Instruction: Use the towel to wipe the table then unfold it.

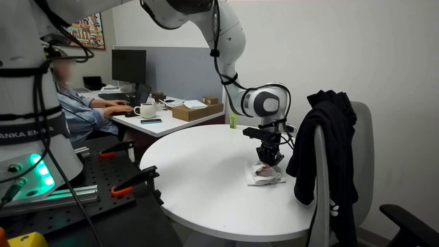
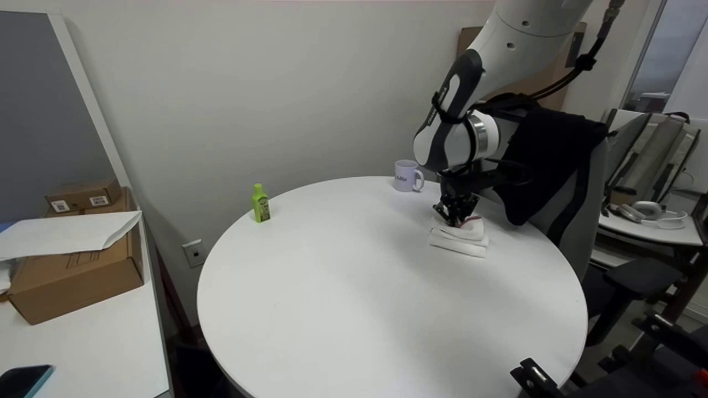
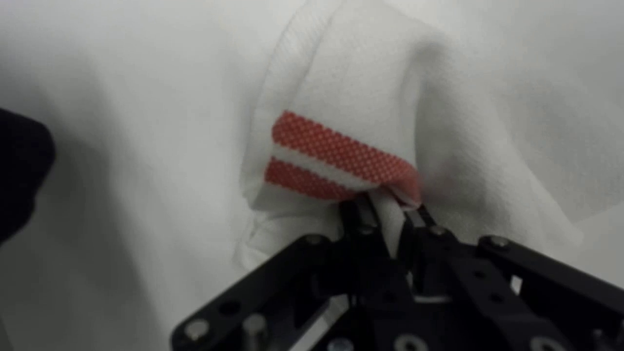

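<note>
Towel (image 2: 458, 245), white and red-striped, lies folded on the round worktop (image 2: 337, 304), beneath the claw (image 3: 388, 212). Claw jaws stand nearly together, a fold of the towel pinched between them. In an exterior view, mug (image 2: 405, 177) and green bottle (image 2: 261, 205) stand near the worktop's edge, well apart.

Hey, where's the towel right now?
In both exterior views, the towel lies on the right half of the round white table, pinched in the gripper, with the chair draped in black clothing to its right.
</note>
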